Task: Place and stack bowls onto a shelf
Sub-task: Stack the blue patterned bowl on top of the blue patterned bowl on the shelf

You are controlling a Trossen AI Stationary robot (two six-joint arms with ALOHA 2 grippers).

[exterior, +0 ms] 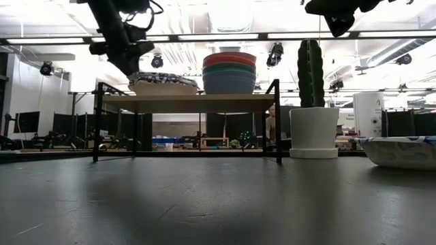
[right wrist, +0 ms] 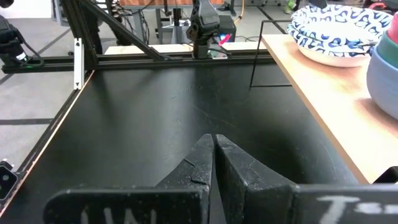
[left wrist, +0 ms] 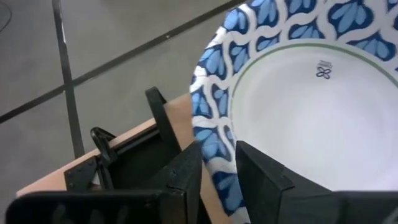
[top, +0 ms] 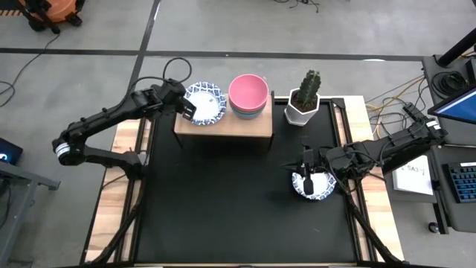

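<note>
On the light-wood shelf [top: 223, 126] stand a stack of white bowls with blue patterned rims [top: 205, 103] and, to its right, a stack of plain bowls [top: 248, 95] with the pink one on top. My left gripper [top: 187, 109] is at the left rim of the patterned stack's top bowl [left wrist: 311, 81], partly open around it. One more patterned bowl [top: 315, 185] sits on the black tabletop near its right edge. My right gripper [top: 306, 170] hovers above that bowl's left side, shut [right wrist: 213, 144], touching nothing. My left gripper stands partly open at the top patterned bowl's blue-patterned rim [left wrist: 219, 158] on the side toward the table's left, one finger [left wrist: 264, 177] inside the bowl and one [left wrist: 183, 177] outside. The fingers come slanting down from the left. The bowl sits level on the stack on the shelf [exterior: 163, 83].
A white faceted pot with a cactus [top: 305, 104] stands right of the shelf, near the table's far edge. The shelf has thin black legs [exterior: 97, 122]. The black tabletop [top: 223, 201] in front of the shelf is bare, with wooden edges [top: 119, 193] left and right.
</note>
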